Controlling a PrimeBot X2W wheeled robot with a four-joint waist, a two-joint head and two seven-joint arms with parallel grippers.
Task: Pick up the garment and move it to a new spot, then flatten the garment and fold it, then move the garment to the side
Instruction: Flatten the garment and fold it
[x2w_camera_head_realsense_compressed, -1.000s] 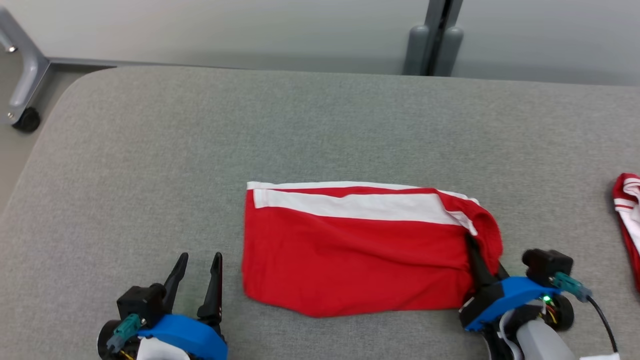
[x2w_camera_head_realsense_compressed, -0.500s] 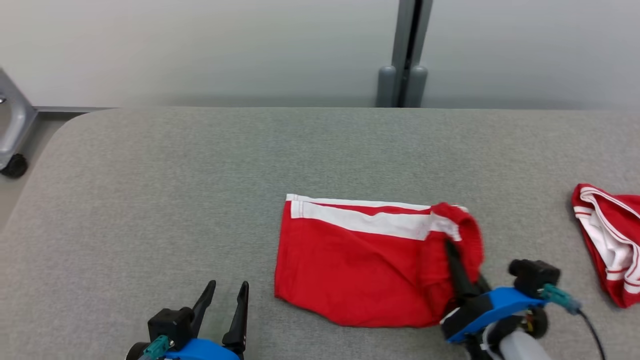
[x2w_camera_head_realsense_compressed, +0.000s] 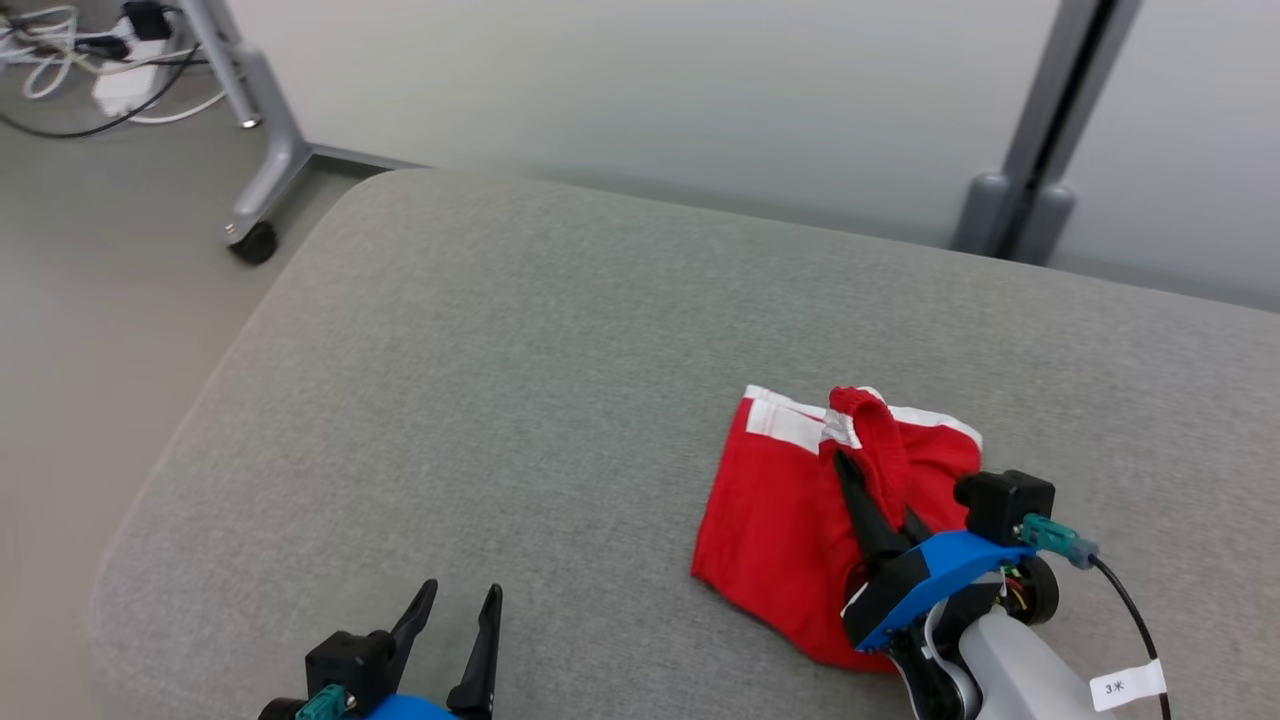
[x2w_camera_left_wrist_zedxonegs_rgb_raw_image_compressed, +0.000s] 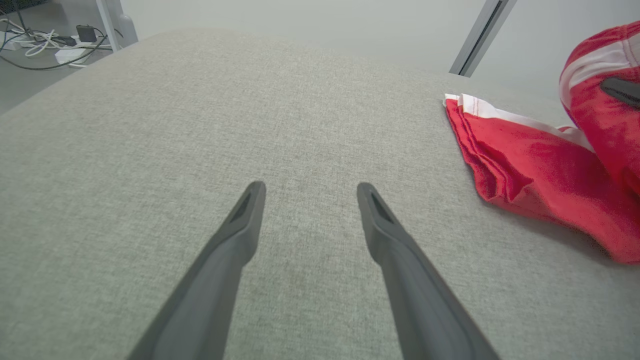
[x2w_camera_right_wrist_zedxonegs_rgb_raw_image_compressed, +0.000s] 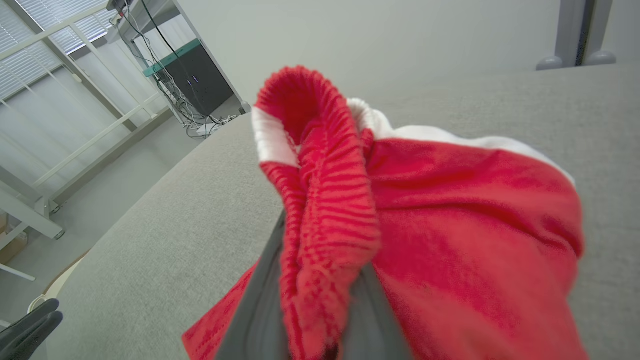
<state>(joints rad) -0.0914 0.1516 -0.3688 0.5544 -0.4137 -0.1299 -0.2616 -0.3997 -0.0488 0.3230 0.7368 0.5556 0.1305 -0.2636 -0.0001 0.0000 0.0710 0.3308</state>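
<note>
white tag (x2w_camera_head_realsense_compressed: 1127, 686) on cable (x2w_camera_head_realsense_compressed: 1128, 608), reads "3" + unclear mark

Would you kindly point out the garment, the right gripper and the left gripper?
garment (x2w_camera_head_realsense_compressed: 765, 510), head view, flat red panel.
right gripper (x2w_camera_head_realsense_compressed: 846, 466), head view, between fingertips.
left gripper (x2w_camera_left_wrist_zedxonegs_rgb_raw_image_compressed: 310, 187), left wrist view, between fingertips.

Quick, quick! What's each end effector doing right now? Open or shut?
Left end effector: open, holding nothing.
Right end effector: shut on the red and white cloth garment, pinching its ribbed red waistband.
</note>
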